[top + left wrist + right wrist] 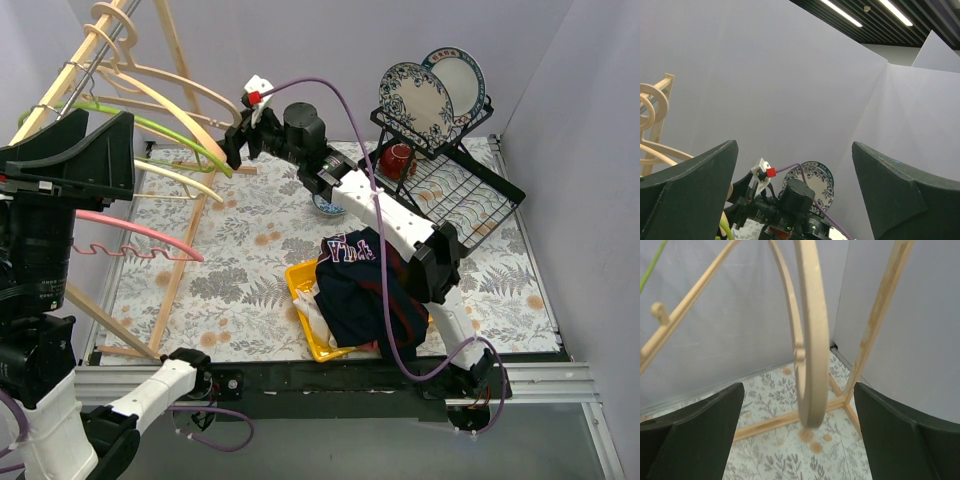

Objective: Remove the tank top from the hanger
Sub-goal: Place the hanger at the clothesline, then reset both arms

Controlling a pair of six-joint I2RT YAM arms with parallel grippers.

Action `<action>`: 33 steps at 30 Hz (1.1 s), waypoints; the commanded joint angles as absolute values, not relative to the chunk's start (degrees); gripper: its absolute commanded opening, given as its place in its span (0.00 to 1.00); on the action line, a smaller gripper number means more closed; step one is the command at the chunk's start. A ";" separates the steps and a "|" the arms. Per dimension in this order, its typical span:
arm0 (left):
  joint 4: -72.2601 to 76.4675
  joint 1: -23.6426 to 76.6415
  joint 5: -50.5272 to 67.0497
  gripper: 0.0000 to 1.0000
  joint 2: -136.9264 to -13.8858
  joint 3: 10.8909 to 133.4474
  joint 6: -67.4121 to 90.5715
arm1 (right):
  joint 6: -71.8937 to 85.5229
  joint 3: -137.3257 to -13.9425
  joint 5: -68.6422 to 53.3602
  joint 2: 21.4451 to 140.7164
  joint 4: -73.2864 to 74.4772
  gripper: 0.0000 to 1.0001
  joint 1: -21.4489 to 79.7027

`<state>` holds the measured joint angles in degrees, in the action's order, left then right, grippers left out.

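The navy tank top [360, 290] with white lettering lies crumpled over a yellow basket [298, 283] at the front middle of the table, off any hanger. Bare hangers hang on the wooden rack [185, 255] at the left: wooden ones [190, 85], a green one [150, 125] and a pink one [140, 232]. My right gripper [232, 145] reaches to the wooden hangers. In the right wrist view it [797, 390] is open, with a wooden hanger's curved end [812, 340] between its fingers, not clamped. My left gripper [120, 155] is raised high at the left, open and empty [794, 147].
A black dish rack [450, 190] with two patterned plates [415, 95] and a red cup [397, 158] stands at the back right. A small blue bowl [325, 205] sits under the right arm. White walls close in the back and right sides.
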<state>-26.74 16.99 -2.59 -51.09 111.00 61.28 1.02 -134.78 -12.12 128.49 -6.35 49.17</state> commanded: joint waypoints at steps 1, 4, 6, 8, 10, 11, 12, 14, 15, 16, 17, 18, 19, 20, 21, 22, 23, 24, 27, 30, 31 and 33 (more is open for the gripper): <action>-29.18 16.96 -3.16 0.98 -53.79 112.32 57.84 | -2.19 -124.66 -11.43 115.69 -8.78 0.99 48.78; -30.23 16.96 -2.47 0.98 -54.14 112.50 57.57 | -3.25 -115.95 -9.94 106.99 -8.26 0.98 48.69; -30.59 16.96 -1.15 0.98 -54.31 112.24 57.57 | -3.52 -108.31 -8.62 99.52 -8.17 0.98 48.69; -31.63 16.96 2.35 0.98 -54.67 112.06 57.83 | -0.81 -102.60 -4.16 91.37 -7.39 0.98 48.78; -32.25 16.96 4.73 0.98 -55.02 111.01 58.09 | 3.74 -96.17 -2.21 85.98 -4.68 0.99 48.78; -32.43 16.96 8.23 0.98 -55.02 110.31 58.53 | 5.95 -94.59 -0.28 81.00 -0.83 0.99 48.78; -32.52 16.96 10.44 0.98 -55.11 109.35 59.06 | 8.33 -91.87 -0.26 78.51 2.43 0.99 48.78; -31.91 16.96 17.53 0.98 -55.28 106.27 60.29 | 12.11 -90.71 3.07 72.46 11.63 0.99 48.78; -31.47 16.96 19.67 0.98 -55.11 104.95 61.77 | 12.82 -88.79 3.60 70.60 13.52 0.99 48.78; -30.16 16.96 21.78 0.98 -54.76 101.72 62.48 | 13.53 -87.38 5.26 68.66 14.93 0.98 48.78; -29.19 16.96 25.28 0.98 -53.54 99.69 63.10 | 15.71 -85.54 7.19 64.38 16.16 0.99 48.78; -27.70 16.96 26.53 0.98 -52.57 97.58 65.11 | 16.95 -84.21 9.47 62.51 18.52 0.98 48.78; -24.90 16.96 28.20 0.98 -51.51 92.77 65.82 | 18.62 -82.72 13.06 60.84 20.28 0.98 48.78; -23.74 16.96 29.69 0.98 -49.33 90.90 66.61 | 19.76 -82.44 14.57 57.86 21.78 0.99 48.78; -22.95 16.96 32.14 0.98 -48.52 88.96 67.23 | 21.69 -82.01 15.89 56.44 24.76 0.99 48.69; -21.55 16.96 33.21 0.98 -47.56 87.47 68.80 | 22.14 -81.22 16.52 53.73 25.65 0.99 48.78; -20.58 16.96 34.61 0.98 -45.98 84.49 69.51 | 22.32 -80.51 16.09 52.22 26.27 0.99 48.78; -20.04 16.96 36.98 0.98 -45.27 83.25 70.04 | 22.76 -79.72 15.56 50.90 26.71 0.98 48.78; -18.37 16.96 38.32 0.98 -43.43 79.72 72.94 | 22.85 -75.60 12.22 45.72 25.41 0.99 48.78; -17.49 16.96 40.34 0.98 -42.19 77.70 74.35 | 23.64 -74.00 11.78 42.63 25.31 0.99 48.78; -17.66 16.96 39.91 0.98 -42.01 77.61 74.44 | 23.73 -74.00 11.86 42.10 25.66 0.98 48.78; -17.58 16.96 39.11 0.98 -41.49 77.52 74.36 | 23.82 -74.27 12.39 41.84 26.37 0.99 48.78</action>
<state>-20.62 16.99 36.86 -43.00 77.93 72.55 22.17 -73.89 11.86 43.29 26.85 48.82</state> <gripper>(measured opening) 0.982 0.984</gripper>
